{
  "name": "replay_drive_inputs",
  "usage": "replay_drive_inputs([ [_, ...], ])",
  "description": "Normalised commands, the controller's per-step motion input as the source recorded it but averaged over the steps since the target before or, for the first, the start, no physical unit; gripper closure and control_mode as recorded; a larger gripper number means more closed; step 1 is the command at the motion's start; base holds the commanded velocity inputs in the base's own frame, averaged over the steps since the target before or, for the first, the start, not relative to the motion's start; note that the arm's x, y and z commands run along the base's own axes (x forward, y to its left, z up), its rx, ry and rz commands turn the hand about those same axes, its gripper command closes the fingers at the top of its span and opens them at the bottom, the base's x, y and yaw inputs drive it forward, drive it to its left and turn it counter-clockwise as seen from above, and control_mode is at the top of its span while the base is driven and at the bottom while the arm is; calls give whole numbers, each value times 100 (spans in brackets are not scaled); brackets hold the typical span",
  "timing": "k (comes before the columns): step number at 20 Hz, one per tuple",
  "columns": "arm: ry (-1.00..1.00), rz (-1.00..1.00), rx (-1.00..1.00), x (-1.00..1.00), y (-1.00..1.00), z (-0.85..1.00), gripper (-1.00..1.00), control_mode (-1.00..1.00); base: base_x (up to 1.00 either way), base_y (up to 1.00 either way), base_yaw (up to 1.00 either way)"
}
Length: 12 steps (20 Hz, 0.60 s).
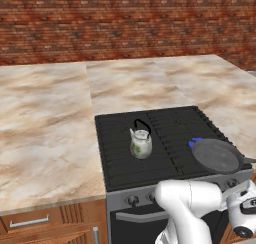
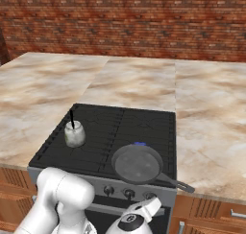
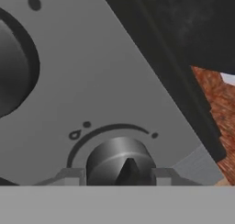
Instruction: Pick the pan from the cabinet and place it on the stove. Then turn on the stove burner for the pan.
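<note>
The pan (image 1: 216, 155) sits on the stove (image 1: 150, 123), front right burner, a blue flame (image 1: 195, 142) at its far edge (handle overhanging the front corner). The kettle (image 1: 141, 143) stands to its left. The gripper (image 3: 120, 176) is at a knob (image 3: 120, 161), jaws either side of it; actual grip cannot be told.

Arm folded low, claw (image 3: 120, 176) level, fingers (image 3: 69, 176) straddling a round grey knob (image 3: 120, 161).

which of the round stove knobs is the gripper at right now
The round grey knob low in the hand view, ringed by an arc marking on the grey stove front. It sits between the gripper fingers; the other knob lies off at the left edge.
</note>
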Motion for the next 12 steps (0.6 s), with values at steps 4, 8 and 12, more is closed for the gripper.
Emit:
replay_drive_inputs([
  [4,0,13,-40,-4,0,0,100,-100,0,0,0],
  [8,0,8,-25,0,8,-1,100,-100,0,0,0],
  [12,7,2,-4,0,18,-2,100,-100,0,0,0],
])
